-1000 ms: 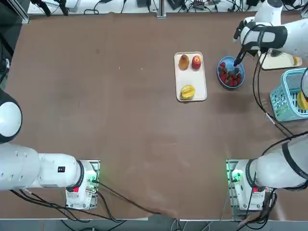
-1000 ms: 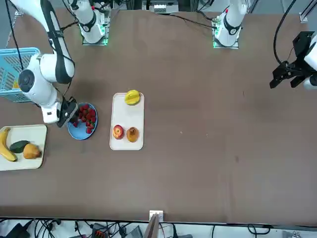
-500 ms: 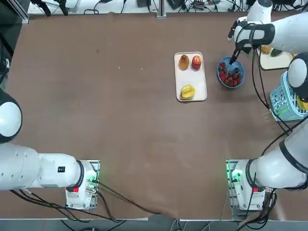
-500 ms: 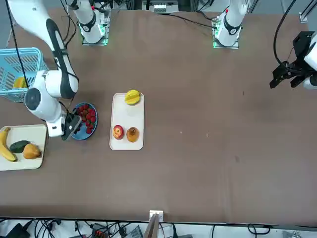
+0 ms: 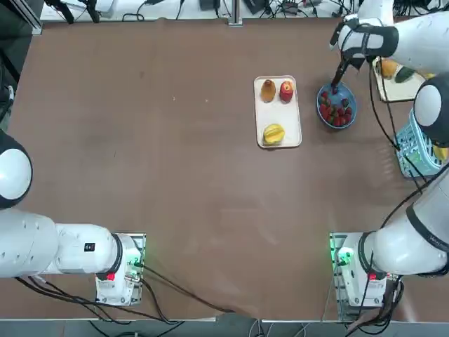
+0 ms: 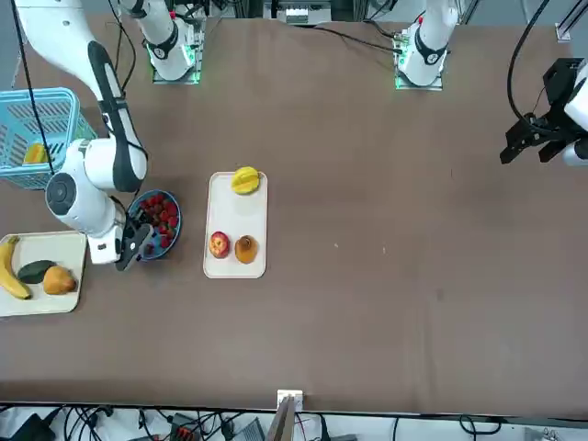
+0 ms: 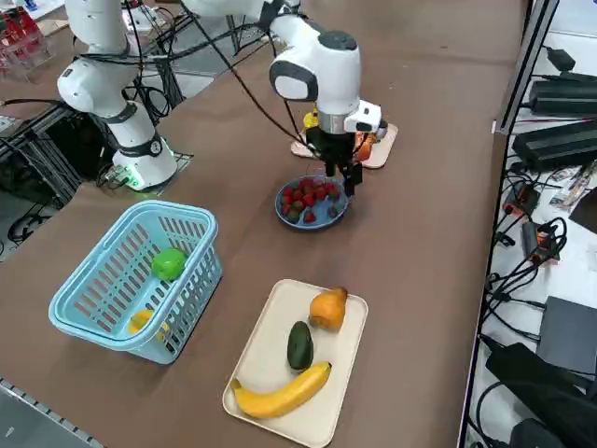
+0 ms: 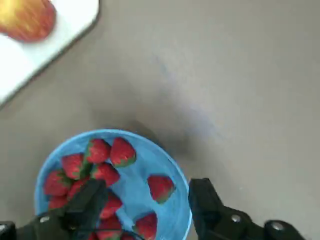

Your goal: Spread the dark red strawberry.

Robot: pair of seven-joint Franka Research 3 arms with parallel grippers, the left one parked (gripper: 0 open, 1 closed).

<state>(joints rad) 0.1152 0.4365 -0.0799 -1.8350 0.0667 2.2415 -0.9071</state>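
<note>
Brown counter (image 5: 175,175) carries blue bowl (image 8: 172,172) of strawberries (image 8: 161,187) near far right corner, beside white tray (image 5: 278,112) of fruit. Right gripper (image 8: 145,197) hovers over bowl's far edge, fingers parted, holding nothing.

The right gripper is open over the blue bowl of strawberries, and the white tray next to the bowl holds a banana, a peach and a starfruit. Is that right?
One error: the white tray beside the blue bowl holds no banana. The top view shows an apple, an orange-brown fruit and a yellow starfruit. The banana lies on the other tray. The right gripper is open over the strawberries, as stated.
</note>
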